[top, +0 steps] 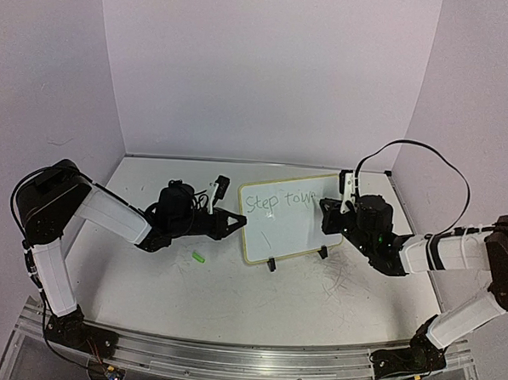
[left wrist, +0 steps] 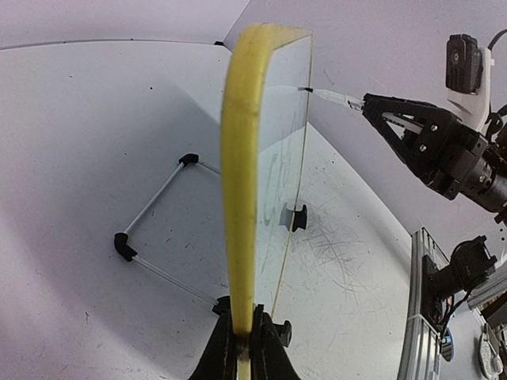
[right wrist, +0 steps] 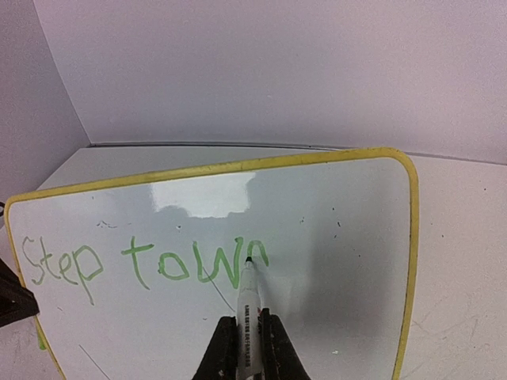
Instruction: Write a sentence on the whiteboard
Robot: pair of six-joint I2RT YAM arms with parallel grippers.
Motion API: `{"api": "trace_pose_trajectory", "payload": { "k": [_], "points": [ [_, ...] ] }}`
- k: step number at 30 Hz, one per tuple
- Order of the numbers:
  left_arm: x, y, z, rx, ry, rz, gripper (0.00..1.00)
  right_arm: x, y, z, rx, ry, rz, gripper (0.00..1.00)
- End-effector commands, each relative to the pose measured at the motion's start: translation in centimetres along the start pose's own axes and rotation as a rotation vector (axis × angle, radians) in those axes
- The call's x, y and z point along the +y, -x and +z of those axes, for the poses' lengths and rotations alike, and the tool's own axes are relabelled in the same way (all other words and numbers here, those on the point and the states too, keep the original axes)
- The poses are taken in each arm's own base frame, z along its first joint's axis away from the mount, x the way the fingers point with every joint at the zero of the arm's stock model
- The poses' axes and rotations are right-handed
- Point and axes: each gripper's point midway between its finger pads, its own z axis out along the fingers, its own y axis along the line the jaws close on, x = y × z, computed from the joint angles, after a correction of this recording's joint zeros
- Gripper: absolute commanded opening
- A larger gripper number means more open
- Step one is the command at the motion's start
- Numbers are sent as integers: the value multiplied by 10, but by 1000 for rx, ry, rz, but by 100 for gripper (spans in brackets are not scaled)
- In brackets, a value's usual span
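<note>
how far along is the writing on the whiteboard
Done: the sentence reads "Step tow" plus a started letter on the whiteboard. In hand: the right gripper is shut on the marker, tip on the board; the left gripper clamps the board's edge. Left: finishing that word and whatever follows; the lower half has no words.

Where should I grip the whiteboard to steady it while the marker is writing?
The whiteboard's left rim, edge-on from the left, as the left hand does now: that thin edge suits a pinch and lies clear of the writing and the right hand's marker.
</note>
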Motion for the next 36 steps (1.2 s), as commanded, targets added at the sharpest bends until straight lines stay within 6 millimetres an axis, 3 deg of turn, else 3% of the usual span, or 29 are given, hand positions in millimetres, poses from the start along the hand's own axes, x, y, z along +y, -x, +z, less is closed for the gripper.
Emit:
{"api": "trace_pose_trajectory", "payload": {
  "k": [1, 13, 22, 36],
  "points": [
    [2, 16, -4, -36, 39, 36, 0, 0, 1, -7, -3, 9, 21, 0],
    [1, 16, -4, -36, 36, 36, 0, -9, 7, -6, -24, -48, 16, 0],
    [1, 17, -4, -37, 33, 37, 0, -5, 21, 3, -60, -51, 7, 0],
    [0, 18, -4, -37, 30, 39, 0, -3, 26, 7, -68, -50, 7, 0]
  ]
}}
